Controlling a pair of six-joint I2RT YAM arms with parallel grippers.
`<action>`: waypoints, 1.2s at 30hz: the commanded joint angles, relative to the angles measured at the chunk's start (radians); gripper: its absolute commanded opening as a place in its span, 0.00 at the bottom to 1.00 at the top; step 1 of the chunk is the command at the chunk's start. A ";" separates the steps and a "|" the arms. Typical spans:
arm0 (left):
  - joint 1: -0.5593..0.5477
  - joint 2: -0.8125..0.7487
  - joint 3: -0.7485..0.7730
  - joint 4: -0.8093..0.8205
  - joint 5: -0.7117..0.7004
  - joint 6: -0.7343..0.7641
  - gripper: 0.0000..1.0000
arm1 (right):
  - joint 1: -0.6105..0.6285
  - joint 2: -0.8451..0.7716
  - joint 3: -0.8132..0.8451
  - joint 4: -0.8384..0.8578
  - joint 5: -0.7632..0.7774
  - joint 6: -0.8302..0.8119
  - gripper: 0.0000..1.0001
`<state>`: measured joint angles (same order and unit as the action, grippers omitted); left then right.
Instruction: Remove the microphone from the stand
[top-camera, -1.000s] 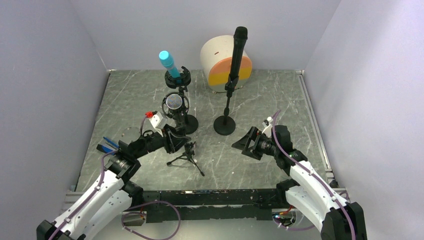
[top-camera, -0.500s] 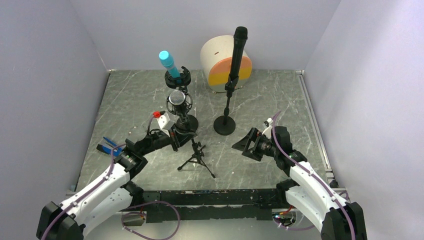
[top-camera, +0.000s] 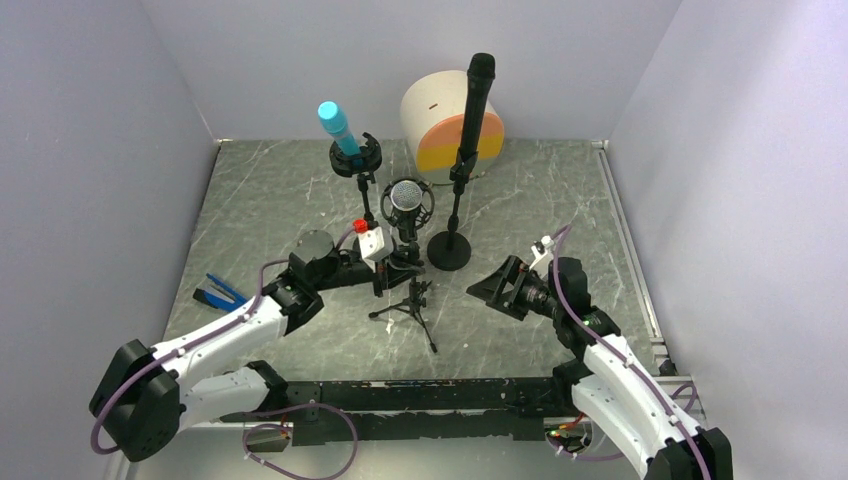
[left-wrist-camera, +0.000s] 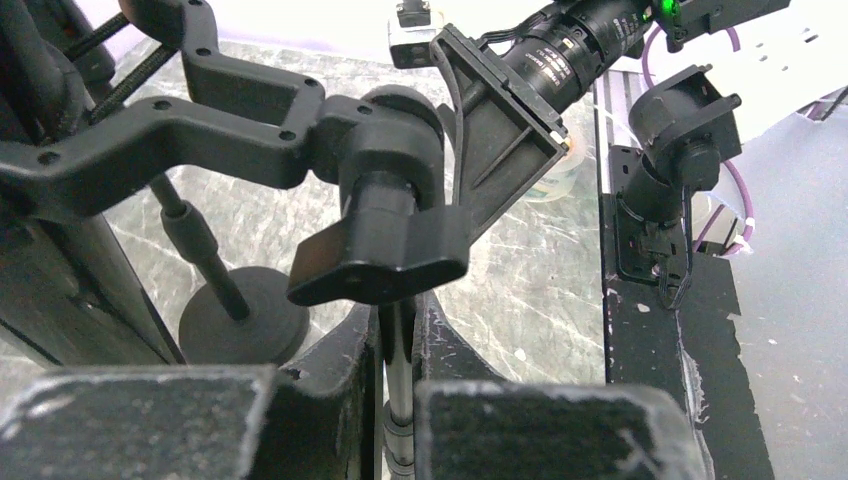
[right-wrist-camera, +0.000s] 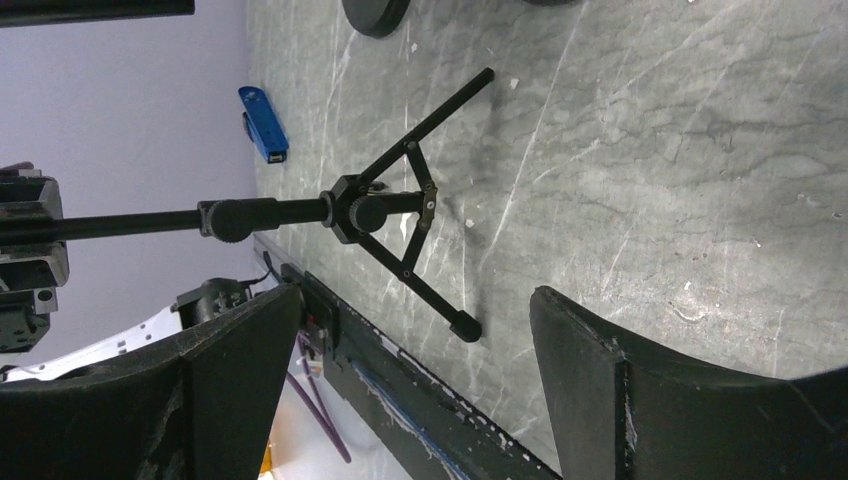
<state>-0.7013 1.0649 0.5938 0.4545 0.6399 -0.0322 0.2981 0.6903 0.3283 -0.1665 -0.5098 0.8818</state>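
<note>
A silver-headed microphone (top-camera: 405, 197) sits in a black shock mount on top of a small tripod stand (top-camera: 412, 305) at mid table. My left gripper (top-camera: 385, 262) reaches in from the left and is shut on the stand's thin shaft (left-wrist-camera: 398, 345) just below the mount's clamp knob (left-wrist-camera: 385, 250). My right gripper (top-camera: 497, 287) hovers open to the right of the stand, touching nothing. In the right wrist view the tripod legs (right-wrist-camera: 400, 215) lie beyond my open right gripper (right-wrist-camera: 415, 370).
A blue microphone (top-camera: 338, 127) on its own stand is behind, and a tall black microphone (top-camera: 475, 95) stands on a round base (top-camera: 449, 250). A white and orange cylinder (top-camera: 440, 120) is at the back. A blue tool (top-camera: 220, 293) lies at the left.
My left gripper has closed on the stand's shaft and swung right, carrying stand and microphone toward the middle. The right gripper has hardly moved.
</note>
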 joint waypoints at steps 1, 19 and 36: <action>-0.009 0.031 0.034 0.114 0.114 0.088 0.03 | 0.004 -0.033 -0.016 0.035 0.022 0.000 0.88; -0.009 -0.074 -0.027 -0.012 0.044 0.051 0.68 | 0.002 -0.075 0.040 0.023 0.078 0.088 0.99; -0.010 -0.199 -0.043 -0.133 -0.206 -0.279 0.73 | 0.002 0.075 -0.053 0.472 -0.185 0.305 0.83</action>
<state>-0.7067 0.8761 0.5423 0.3294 0.4988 -0.2287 0.2981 0.7120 0.2604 0.1631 -0.5762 1.1564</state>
